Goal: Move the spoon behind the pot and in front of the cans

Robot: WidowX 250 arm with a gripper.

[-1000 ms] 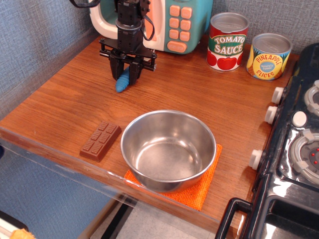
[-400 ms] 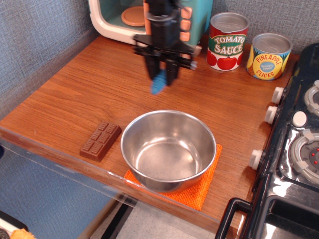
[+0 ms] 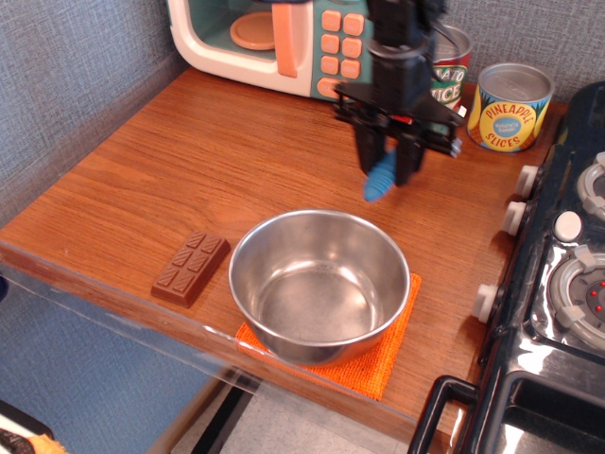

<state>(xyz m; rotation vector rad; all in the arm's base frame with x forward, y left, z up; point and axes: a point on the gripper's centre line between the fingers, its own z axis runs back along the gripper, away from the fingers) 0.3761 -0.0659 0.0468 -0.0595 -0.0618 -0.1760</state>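
Trouble loomed: my gripper [image 3: 388,163], clamped on the spoon [image 3: 381,178], hung just behind the pot [image 3: 319,284]; a careless release risked it striking the rim or the cans [image 3: 510,106].

- You get one view only, set high off the table's [image 3: 142,180] front-right side and looking down and back toward the wall.
- It sits fairly near: the toy microwave [image 3: 284,43] and stove [image 3: 558,284] are cropped by the frame.

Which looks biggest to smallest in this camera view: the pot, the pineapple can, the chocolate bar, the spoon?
1. pot
2. pineapple can
3. chocolate bar, close to the can, unsure
4. spoon, partly hidden inside the gripper
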